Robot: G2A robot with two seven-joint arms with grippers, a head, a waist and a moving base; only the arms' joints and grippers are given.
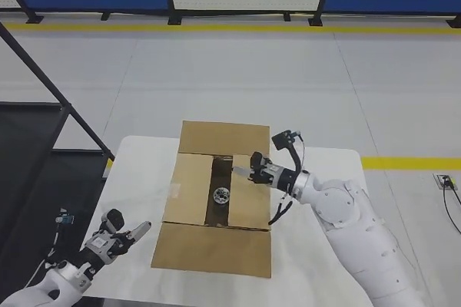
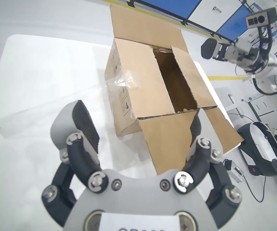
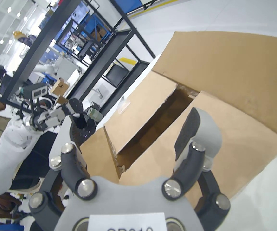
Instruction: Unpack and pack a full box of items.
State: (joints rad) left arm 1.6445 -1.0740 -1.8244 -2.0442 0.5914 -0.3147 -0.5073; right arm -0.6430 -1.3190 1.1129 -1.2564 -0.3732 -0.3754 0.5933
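A brown cardboard box (image 1: 190, 188) stands in the middle of the white table (image 1: 138, 173). Its far and near flaps lie folded outward. The two side flaps are nearly flat, with a narrow gap between them. Through the gap a round dark-and-white item (image 1: 221, 195) shows inside. My right gripper (image 1: 244, 172) hovers open high above the right side flap (image 3: 225, 126), near the gap's far end. My left gripper (image 1: 133, 229) is open and holds nothing, high over the table's near left corner, apart from the box (image 2: 138, 78). In its wrist view the near flap (image 2: 177, 140) lies between its fingers (image 2: 85, 123).
A strip of clear tape (image 2: 119, 82) hangs loose from the box's left side. A black metal rack (image 1: 31, 153) stands beside the table's left edge. Bare tabletop lies to the left (image 2: 37, 68) and right (image 1: 323, 253) of the box.
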